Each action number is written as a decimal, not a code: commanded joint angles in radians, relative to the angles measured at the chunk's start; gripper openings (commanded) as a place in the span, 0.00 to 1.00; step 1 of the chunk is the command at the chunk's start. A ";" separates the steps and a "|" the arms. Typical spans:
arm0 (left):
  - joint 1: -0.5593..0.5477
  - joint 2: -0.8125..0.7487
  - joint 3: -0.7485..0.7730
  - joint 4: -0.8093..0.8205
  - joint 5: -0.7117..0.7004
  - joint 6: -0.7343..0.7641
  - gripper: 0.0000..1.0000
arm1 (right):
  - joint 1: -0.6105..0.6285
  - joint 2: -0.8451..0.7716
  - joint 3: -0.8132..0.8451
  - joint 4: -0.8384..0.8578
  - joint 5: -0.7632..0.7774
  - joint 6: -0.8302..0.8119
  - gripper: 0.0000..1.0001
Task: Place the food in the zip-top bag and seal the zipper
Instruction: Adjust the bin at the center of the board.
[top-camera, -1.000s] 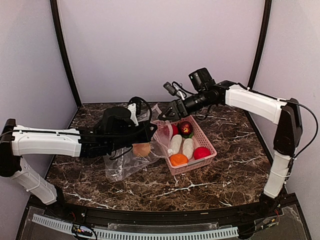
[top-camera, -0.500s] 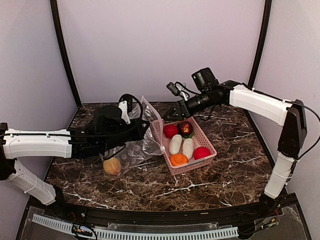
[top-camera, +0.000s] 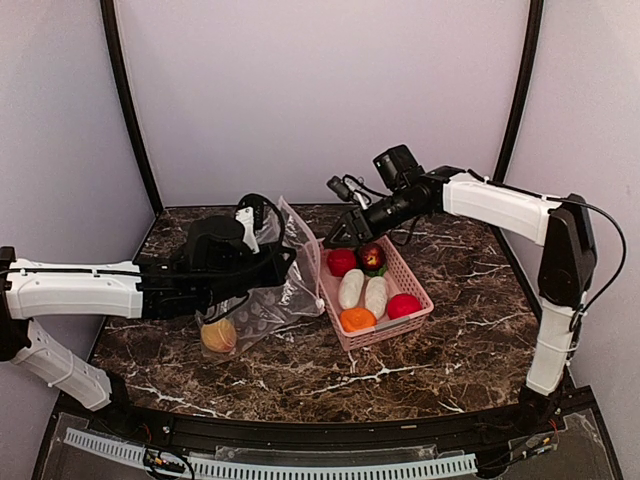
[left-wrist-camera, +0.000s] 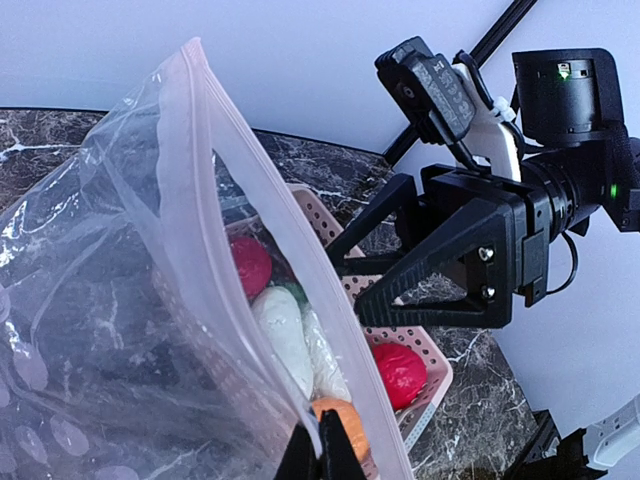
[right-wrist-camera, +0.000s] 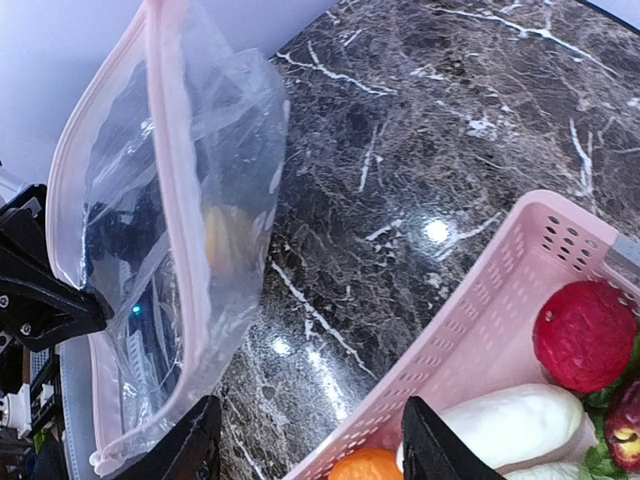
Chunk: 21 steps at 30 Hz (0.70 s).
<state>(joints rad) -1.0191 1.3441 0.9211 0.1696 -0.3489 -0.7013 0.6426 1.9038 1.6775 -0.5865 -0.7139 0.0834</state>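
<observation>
The clear zip-top bag (top-camera: 262, 300) hangs with its mouth held up. My left gripper (top-camera: 290, 256) is shut on the pinkish zipper (left-wrist-camera: 255, 215) edge; in the left wrist view its fingertips (left-wrist-camera: 322, 455) pinch that strip. One yellowish-tan fruit (top-camera: 218, 335) lies at the bag's low end. The rest of the food sits in the pink basket (top-camera: 385, 335): a red ball (top-camera: 342, 262), a maroon one (top-camera: 372, 256), two white oblongs (top-camera: 351, 288), an orange one (top-camera: 357, 319) and another red one (top-camera: 403, 306). My right gripper (top-camera: 340, 235) hovers open and holds nothing, between bag mouth and basket corner (right-wrist-camera: 480, 330).
The dark marble table (top-camera: 460, 330) carries only bag and basket. Curved black posts (top-camera: 130, 120) and lilac walls close the back and sides. A slotted white rail (top-camera: 300, 467) runs along the near edge. The right arm (top-camera: 500, 205) reaches across the back.
The tan fruit slid from the bag's mouth down to its low left end. My left arm drew back left a little. The right jaws narrowed and shifted slightly left.
</observation>
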 joint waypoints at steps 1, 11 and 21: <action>0.002 -0.051 -0.042 -0.048 -0.028 -0.005 0.01 | -0.105 0.009 0.007 -0.030 0.099 -0.072 0.61; 0.002 -0.091 -0.071 -0.047 -0.045 -0.001 0.01 | -0.268 0.064 -0.115 -0.087 0.397 -0.273 0.63; 0.001 -0.100 -0.092 -0.061 -0.055 -0.015 0.01 | -0.301 0.112 -0.142 -0.108 0.403 -0.259 0.22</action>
<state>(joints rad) -1.0191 1.2766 0.8593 0.1387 -0.3843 -0.7109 0.3523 2.0167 1.5394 -0.6872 -0.3573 -0.1772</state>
